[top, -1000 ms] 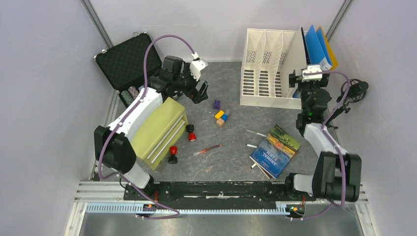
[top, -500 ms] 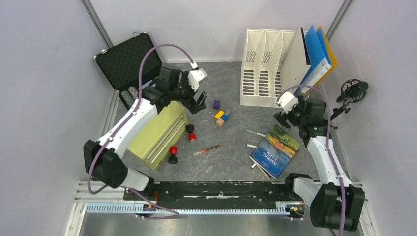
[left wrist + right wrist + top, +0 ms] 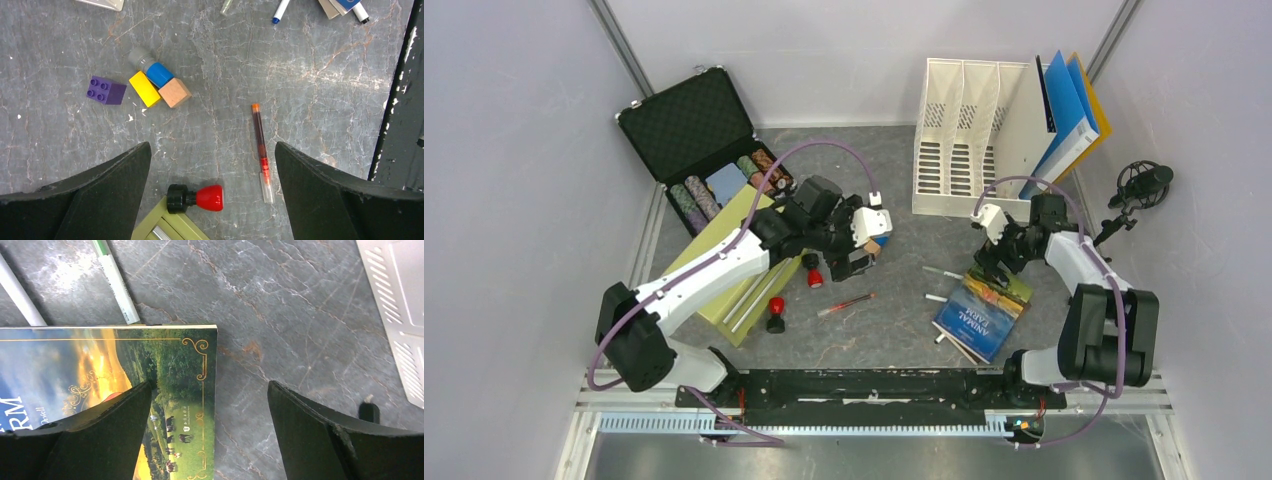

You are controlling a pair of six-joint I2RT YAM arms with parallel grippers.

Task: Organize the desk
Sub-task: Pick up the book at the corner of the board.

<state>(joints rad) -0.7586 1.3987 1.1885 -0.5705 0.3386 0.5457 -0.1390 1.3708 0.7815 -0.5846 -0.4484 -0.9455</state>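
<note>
The desk (image 3: 894, 330) is dark grey marbled stone. My left gripper (image 3: 852, 264) (image 3: 211, 150) hangs open above it, over a red-capped black stamp (image 3: 196, 197) and beside a red pen (image 3: 261, 150). Purple (image 3: 105, 90), yellow (image 3: 145, 89), blue (image 3: 159, 74) and tan (image 3: 175, 93) blocks lie just beyond. My right gripper (image 3: 987, 262) (image 3: 210, 385) is open over the far corner of a book (image 3: 125, 375) (image 3: 982, 306). One finger is above the cover, the other above bare desk. Nothing is held.
A yellow-green drawer cabinet (image 3: 724, 270) lies under my left arm, with a second stamp (image 3: 775, 313) beside it. An open black case (image 3: 694, 125) with chips stands at the back left. A white file rack (image 3: 969, 135) holds blue folders (image 3: 1064, 95). Markers (image 3: 116, 282) lie by the book.
My left arm swung from beside the black case forward and right, over the blocks and stamp. My right arm came down from the file rack to the book's far corner.
</note>
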